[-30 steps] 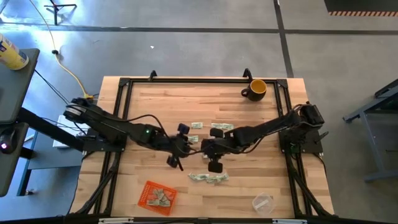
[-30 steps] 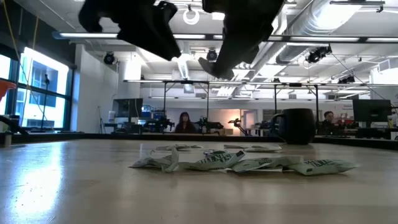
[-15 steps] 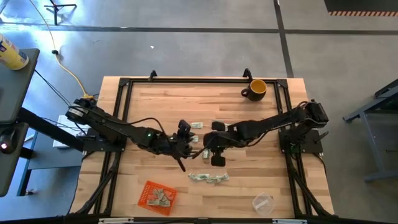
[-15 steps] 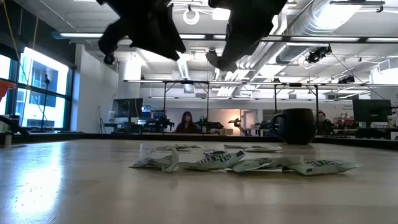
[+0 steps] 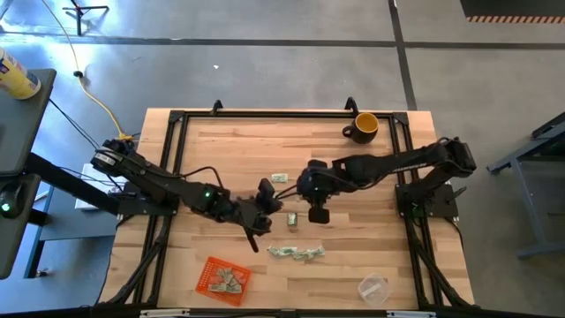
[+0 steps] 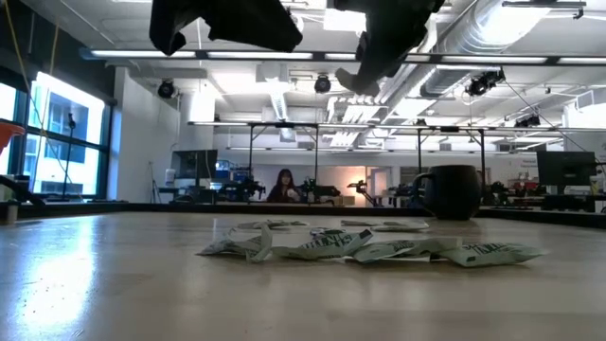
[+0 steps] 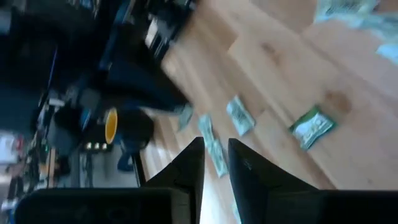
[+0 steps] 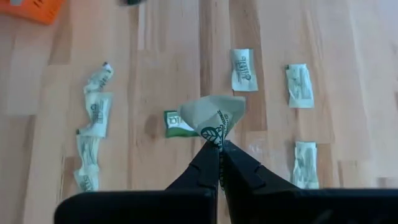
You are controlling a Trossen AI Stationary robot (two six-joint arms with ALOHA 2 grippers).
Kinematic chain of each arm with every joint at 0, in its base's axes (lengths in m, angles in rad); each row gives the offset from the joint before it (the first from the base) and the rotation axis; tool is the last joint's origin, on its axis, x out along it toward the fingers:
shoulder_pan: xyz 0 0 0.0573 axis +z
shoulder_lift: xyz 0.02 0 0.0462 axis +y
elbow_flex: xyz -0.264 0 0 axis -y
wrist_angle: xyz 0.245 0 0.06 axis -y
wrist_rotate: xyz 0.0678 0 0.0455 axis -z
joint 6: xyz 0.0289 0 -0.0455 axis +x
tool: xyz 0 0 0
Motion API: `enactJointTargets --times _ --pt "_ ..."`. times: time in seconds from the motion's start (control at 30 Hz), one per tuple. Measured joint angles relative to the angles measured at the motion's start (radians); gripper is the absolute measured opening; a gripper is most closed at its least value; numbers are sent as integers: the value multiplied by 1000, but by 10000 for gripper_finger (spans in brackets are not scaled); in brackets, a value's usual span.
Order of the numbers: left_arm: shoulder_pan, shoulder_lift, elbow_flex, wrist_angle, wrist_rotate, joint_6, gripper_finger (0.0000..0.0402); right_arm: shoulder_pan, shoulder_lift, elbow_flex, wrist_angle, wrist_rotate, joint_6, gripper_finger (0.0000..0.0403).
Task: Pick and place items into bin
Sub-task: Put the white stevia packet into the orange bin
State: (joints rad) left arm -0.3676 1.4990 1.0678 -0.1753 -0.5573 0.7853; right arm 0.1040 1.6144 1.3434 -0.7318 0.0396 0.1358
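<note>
Right gripper [image 8: 219, 144] is clamped shut on one crumpled green-and-white piece [image 8: 214, 112], pinched by a corner at the very fingertips so that most of it fans out beyond them. From overhead I place this gripper [image 5: 317, 213] over the middle of the table [image 5: 221, 141], well clear of the wood.

What matters for the carry is the bin [image 5: 210, 263]. It lies well apart from the right gripper, towards the left arm's side and the near edge of the table, and shows as an orange corner [image 8: 37, 7] in the right wrist view. A row of four pieces [image 8: 93, 127] sits roughly between the gripper and the bin, its line running across that path. The bin is about square, so I judge that no particular approach angle is called for.

Left gripper [image 5: 267, 191] hovers just beside the right one and is somewhat nearer the bin, but its fingers [image 7: 193, 163] stand only narrowly apart with nothing between them.

My count:
- one piece held
- eight loose pieces on the wood in the right wrist view: the row of four, one almost directly beneath the gripper [image 8: 179, 122] and three on the side away from the bin
- several pieces already in the bin, too bunched to number
- one bin, one mug [image 5: 364, 125] and one clear cup [image 5: 374, 287]
</note>
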Motion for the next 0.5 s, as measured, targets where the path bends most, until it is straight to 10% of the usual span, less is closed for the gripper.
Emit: enactJointTargets --times 0.5 --pt "2 97 0 171 38 149 181 10 -17 0 57 -165 75 7"
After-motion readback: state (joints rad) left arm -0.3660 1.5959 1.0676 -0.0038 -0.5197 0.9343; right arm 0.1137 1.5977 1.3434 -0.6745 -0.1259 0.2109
